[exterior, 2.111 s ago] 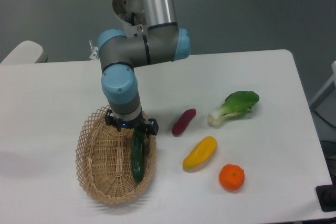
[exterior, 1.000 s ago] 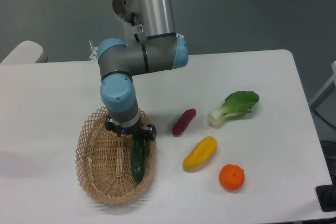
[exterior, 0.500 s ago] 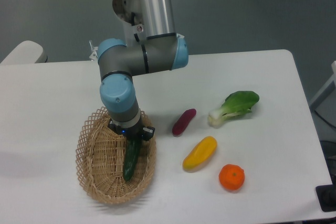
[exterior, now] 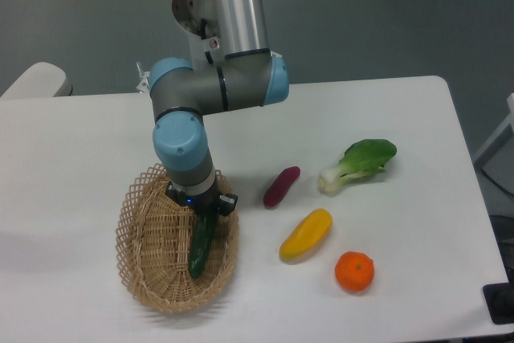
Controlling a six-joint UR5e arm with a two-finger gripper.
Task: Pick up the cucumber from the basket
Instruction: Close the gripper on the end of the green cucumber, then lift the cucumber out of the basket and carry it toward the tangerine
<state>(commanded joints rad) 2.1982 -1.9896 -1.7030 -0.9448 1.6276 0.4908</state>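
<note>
The dark green cucumber [exterior: 200,248] lies slanted inside the tan wicker basket [exterior: 143,263] at the front left of the table, its lower end pointing down-left. My gripper [exterior: 205,213] reaches down into the basket from above and is shut on the cucumber's upper end. The fingers are mostly hidden under the black wrist flange and the blue joint above it.
On the white table right of the basket lie a purple vegetable [exterior: 281,186], a yellow vegetable [exterior: 306,234], an orange [exterior: 354,271] and a leafy bok choy [exterior: 361,163]. The table's front edge runs close below the basket.
The gripper came down onto the cucumber's upper end and shut on it. The cucumber swung from nearly straight along the basket's right side to slanting down-left. The gripper moved only a little in the last half second.
</note>
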